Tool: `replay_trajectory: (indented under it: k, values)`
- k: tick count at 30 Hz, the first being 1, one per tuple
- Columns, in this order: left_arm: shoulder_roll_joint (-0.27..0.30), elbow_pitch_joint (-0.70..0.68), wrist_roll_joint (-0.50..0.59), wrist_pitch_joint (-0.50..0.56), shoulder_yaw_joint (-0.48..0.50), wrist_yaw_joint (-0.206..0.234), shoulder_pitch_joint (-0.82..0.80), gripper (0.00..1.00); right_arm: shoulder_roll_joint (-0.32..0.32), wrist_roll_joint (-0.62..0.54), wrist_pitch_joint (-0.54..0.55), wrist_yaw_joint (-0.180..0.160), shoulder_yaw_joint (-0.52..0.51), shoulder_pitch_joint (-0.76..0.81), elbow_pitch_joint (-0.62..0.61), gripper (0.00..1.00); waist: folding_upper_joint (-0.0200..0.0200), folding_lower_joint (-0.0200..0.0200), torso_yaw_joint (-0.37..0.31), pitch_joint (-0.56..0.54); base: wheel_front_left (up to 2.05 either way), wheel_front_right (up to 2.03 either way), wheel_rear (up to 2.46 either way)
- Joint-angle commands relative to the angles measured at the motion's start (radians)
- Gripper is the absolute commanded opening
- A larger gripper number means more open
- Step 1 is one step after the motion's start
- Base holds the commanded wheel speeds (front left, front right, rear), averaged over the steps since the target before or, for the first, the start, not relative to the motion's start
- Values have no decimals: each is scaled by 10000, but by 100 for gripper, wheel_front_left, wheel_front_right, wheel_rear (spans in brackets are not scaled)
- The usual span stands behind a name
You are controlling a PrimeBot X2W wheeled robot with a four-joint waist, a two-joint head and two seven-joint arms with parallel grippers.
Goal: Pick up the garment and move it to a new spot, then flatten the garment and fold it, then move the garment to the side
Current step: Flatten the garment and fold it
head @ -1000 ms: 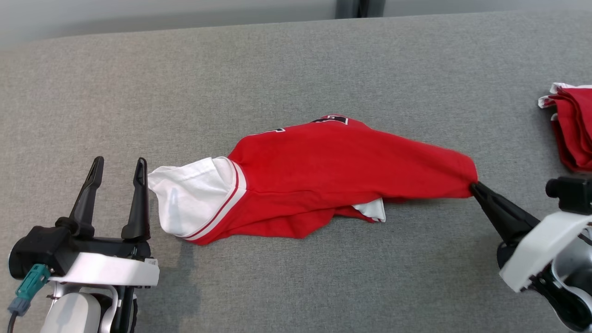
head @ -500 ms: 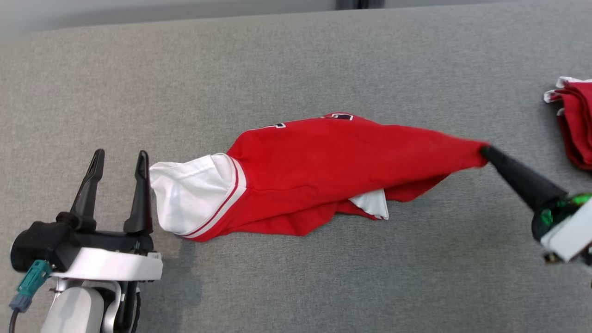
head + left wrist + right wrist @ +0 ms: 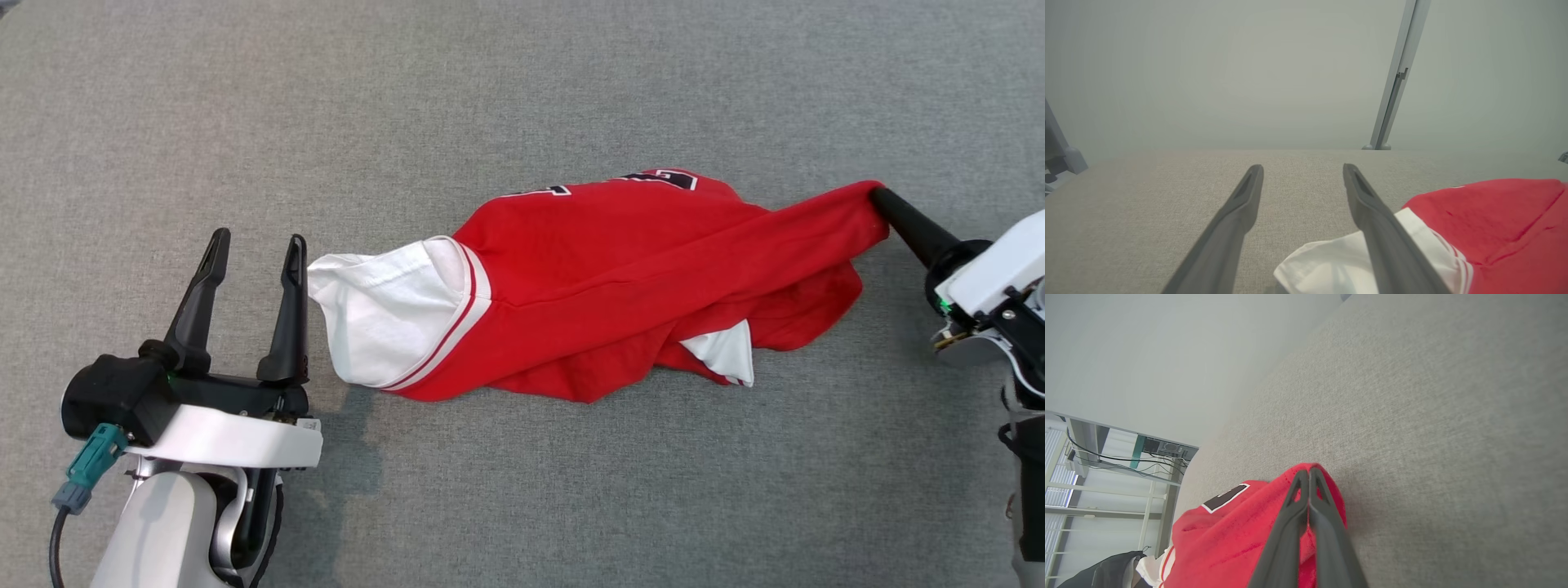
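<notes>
Red garment lies bunched on grey table, one corner pinched in the clenched right gripper, left gripper spread empty beside it; flattening, folding, setting aside outstanding.

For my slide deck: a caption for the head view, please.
Right claw pinches red garment corner; open left claw beside its white sleeve.

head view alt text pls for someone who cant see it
A crumpled red jersey with a white sleeve lies on a grey fabric-covered table, its right end pinched by the shut right gripper. The open left gripper sits beside the white sleeve, holding nothing.
</notes>
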Motion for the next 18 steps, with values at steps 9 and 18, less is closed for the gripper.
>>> replay_trajectory:
  k: [9,18]
  values:
    - [-87,109,264,-39,212,-198,-267,100,-333,88,-1242,1,798,-242,1062,100,0,0,19,48,0,0,0]
    - [-68,190,419,-39,554,-193,178,100,-1101,302,-3731,1,1244,1518,-111,100,0,0,-368,-642,0,0,0]
